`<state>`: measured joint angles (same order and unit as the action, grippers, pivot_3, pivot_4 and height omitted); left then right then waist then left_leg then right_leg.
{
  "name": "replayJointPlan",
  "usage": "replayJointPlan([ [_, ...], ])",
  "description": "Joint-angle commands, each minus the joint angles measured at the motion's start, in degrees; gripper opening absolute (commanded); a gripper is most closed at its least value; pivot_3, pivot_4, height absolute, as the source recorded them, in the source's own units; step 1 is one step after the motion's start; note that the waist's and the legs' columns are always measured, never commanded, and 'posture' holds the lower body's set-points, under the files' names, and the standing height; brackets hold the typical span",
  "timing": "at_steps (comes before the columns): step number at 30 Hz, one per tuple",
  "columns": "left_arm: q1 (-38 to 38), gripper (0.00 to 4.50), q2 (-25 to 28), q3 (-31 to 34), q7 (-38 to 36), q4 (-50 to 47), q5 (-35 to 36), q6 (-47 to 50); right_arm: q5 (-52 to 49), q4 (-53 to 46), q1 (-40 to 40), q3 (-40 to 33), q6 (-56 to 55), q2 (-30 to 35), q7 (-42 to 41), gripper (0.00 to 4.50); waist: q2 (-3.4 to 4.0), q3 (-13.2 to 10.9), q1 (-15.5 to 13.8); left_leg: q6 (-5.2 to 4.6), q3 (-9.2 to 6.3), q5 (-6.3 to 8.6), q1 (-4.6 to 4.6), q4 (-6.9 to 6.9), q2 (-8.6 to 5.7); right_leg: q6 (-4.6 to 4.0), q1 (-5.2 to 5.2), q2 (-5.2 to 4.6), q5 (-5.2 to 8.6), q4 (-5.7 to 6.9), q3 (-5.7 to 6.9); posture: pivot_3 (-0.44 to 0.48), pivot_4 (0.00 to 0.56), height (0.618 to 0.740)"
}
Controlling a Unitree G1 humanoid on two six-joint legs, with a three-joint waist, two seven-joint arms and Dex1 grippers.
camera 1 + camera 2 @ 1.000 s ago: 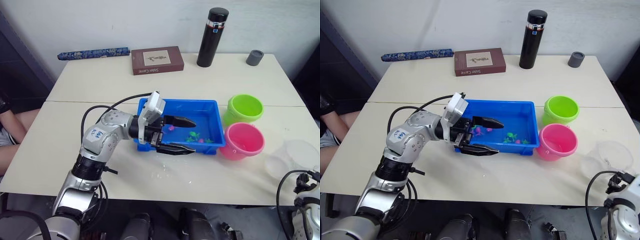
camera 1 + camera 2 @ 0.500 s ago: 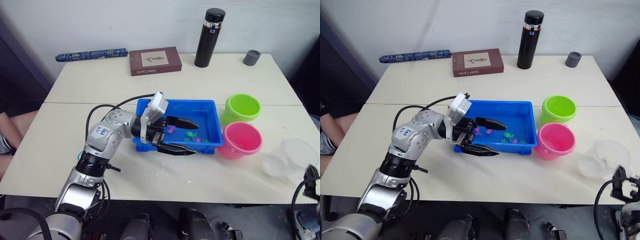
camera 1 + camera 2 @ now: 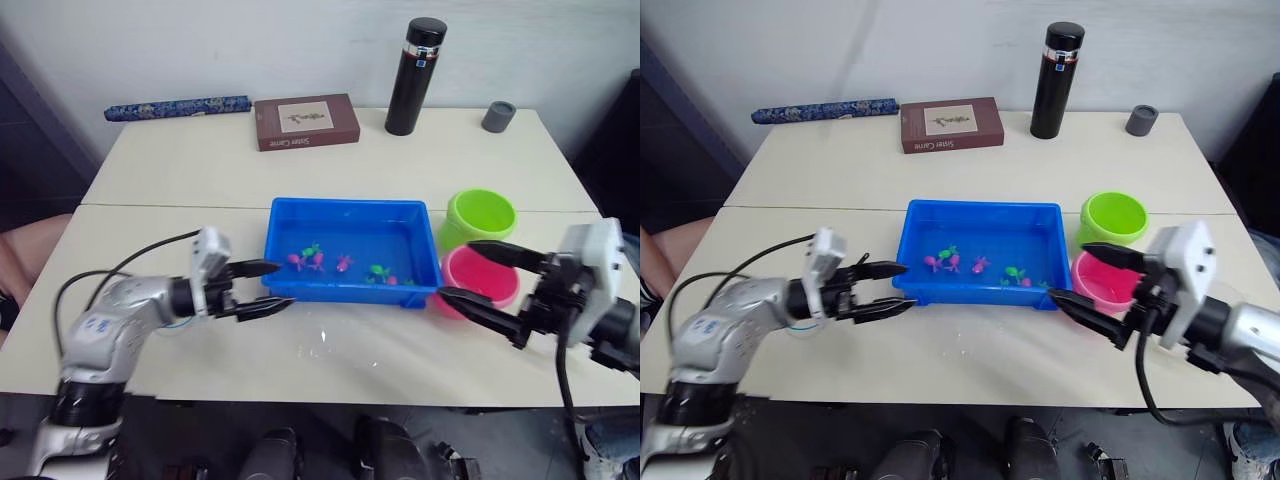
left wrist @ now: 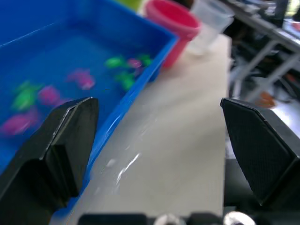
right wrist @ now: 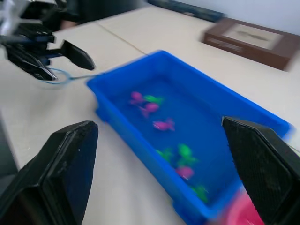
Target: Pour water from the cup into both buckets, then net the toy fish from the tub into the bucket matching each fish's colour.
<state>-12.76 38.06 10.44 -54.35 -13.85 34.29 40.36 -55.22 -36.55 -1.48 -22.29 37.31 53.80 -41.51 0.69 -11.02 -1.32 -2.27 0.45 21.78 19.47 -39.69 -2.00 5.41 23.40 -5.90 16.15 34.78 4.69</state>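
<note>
The shallow rectangular bright blue plastic tub (image 3: 349, 252) sat near the middle of the cream tabletop (image 3: 200, 170), holding several tiny pink and green plastic toy fish (image 3: 340, 264) in water. The lime green round bucket (image 3: 478, 215) and the pink round bucket (image 3: 485, 277) stood just beside the tub's right end, the pink one nearer the front edge. The left gripper (image 3: 264, 287) hovered at the tub's front left corner, jaws moderately apart and empty. The right gripper (image 3: 477, 279) hung by the pink bucket, jaws wide apart, holding nothing. A clear plastic cup (image 4: 209, 18) stood beyond the pink bucket in the left wrist view.
</note>
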Motion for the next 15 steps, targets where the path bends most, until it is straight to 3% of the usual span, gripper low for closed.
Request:
replayJointPlan([
  [1,9.24,4.5,2.13,12.28,3.26,-5.35,3.42,2.15,2.05,3.64,-8.22,8.33,-0.83,-0.63,-5.11,4.45,0.0,0.0,-0.13,-0.04,-0.04,0.03,0.06,-0.04,-0.01,0.0,0.01,-0.03,0.0,-0.03,0.02,0.0,0.15,0.74],
  [4,20.69,4.5,2.85,22.28,3.86,-4.23,2.07,0.43,4.08,7.41,-15.78,15.04,-1.02,-2.87,-8.86,4.45,-0.03,0.01,0.18,-0.07,-0.03,0.12,0.1,-0.07,-0.02,0.0,0.02,-0.05,0.0,-0.14,0.03,0.0,0.15,0.74],
  [9,31.63,4.5,4.34,31.08,4.08,-3.19,-0.13,-2.43,8.74,11.83,-21.71,21.48,-2.63,-6.02,-13.8,4.45,-0.11,0.03,-0.38,-0.06,-0.08,0.17,0.17,-0.12,-0.02,-0.03,0.01,-0.12,0.01,-0.21,0.21,0.0,0.15,0.74],
  [12,33.32,4.5,7.11,32.04,3.47,-1.66,-1.61,-3.27,11.11,12.47,-23.01,23.63,-3.33,-7.51,-15.24,4.45,-0.11,0.03,-0.68,-0.12,-0.2,0.21,0.25,-0.22,-0.12,-0.04,0.0,-0.27,0.01,-0.17,0.32,0.0,0.15,0.74],
  [15,29.24,4.5,14.36,26.35,3.63,1.47,-5.48,-2.1,13.81,12.27,-22.94,25.26,-4.6,-8.81,-15.64,4.45,-0.15,0.05,-0.62,-0.17,-0.2,0.24,0.27,-0.24,-0.16,-0.04,0.02,-0.33,0.01,-0.15,0.37,0.0,0.15,0.74],
])
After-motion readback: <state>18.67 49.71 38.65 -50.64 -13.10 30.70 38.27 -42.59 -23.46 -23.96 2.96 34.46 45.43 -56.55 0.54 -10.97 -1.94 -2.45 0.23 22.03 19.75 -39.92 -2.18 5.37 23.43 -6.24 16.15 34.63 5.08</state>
